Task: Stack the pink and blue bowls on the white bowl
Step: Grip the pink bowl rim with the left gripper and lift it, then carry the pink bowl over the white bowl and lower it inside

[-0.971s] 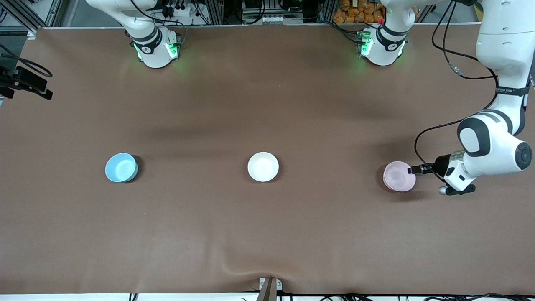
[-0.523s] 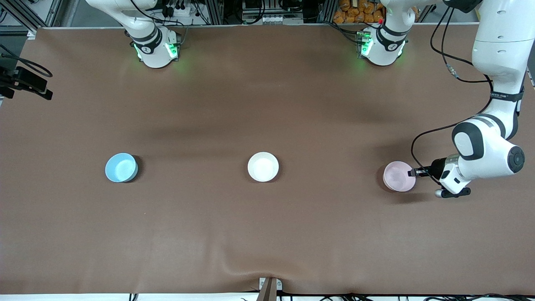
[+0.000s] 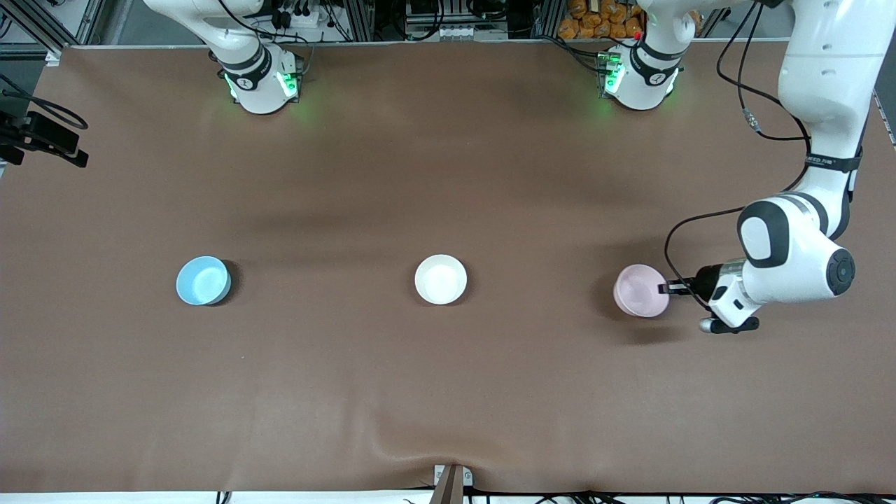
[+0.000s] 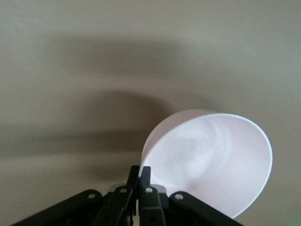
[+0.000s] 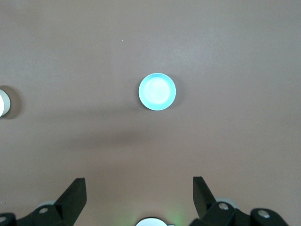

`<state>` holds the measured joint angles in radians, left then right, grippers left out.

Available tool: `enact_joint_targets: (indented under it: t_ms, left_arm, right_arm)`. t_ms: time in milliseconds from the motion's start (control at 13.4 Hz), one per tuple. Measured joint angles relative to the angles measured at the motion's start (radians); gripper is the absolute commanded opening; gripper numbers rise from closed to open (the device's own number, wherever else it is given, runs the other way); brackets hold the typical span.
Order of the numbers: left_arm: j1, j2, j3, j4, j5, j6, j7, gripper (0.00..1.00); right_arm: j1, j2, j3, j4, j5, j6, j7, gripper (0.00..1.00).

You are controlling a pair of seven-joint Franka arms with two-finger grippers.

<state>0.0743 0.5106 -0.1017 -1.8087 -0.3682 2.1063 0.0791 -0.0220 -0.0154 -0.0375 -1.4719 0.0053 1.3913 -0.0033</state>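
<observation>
The pale pink bowl is near the left arm's end of the table. My left gripper is shut on its rim and holds it tilted, a little above the table. The left wrist view shows the fingers pinching the pink bowl at its edge. The white bowl sits at the table's middle. The blue bowl sits toward the right arm's end. My right gripper is open and empty, high over the table, looking down on the blue bowl and an edge of the white bowl.
The three bowls are roughly in one row, the blue and white ones on the brown table cover. The black device over the table's edge at the right arm's end is my right gripper. A small clamp is at the edge nearest the front camera.
My left gripper has carried the pink bowl off its spot, toward the white bowl. The blue and white bowls have not moved.
</observation>
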Motion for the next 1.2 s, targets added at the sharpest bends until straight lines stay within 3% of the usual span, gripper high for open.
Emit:
enact_joint_targets:
  t_ms: [523, 896, 1195]
  left_arm:
    - [-0.05, -0.085, -0.254, 0.024, 0.0, -0.036, -0.453, 0.0]
    - [-0.306, -0.033, -0.257, 0.157, 0.002, -0.013, -0.796, 0.0]
    - [-0.44, 0.072, -0.24, 0.224, 0.113, 0.117, -0.916, 0.0]
  right_arm:
    - [0.0, 0.001, 0.0, 0.0, 0.0, 0.0, 0.0, 1.0]
    - [0.0, 0.022, 0.0, 0.0, 0.0, 0.0, 0.0, 1.0]
    - [0.0, 0.072, -0.001, -0.001, -0.001, 0.002, 0.0, 1.0]
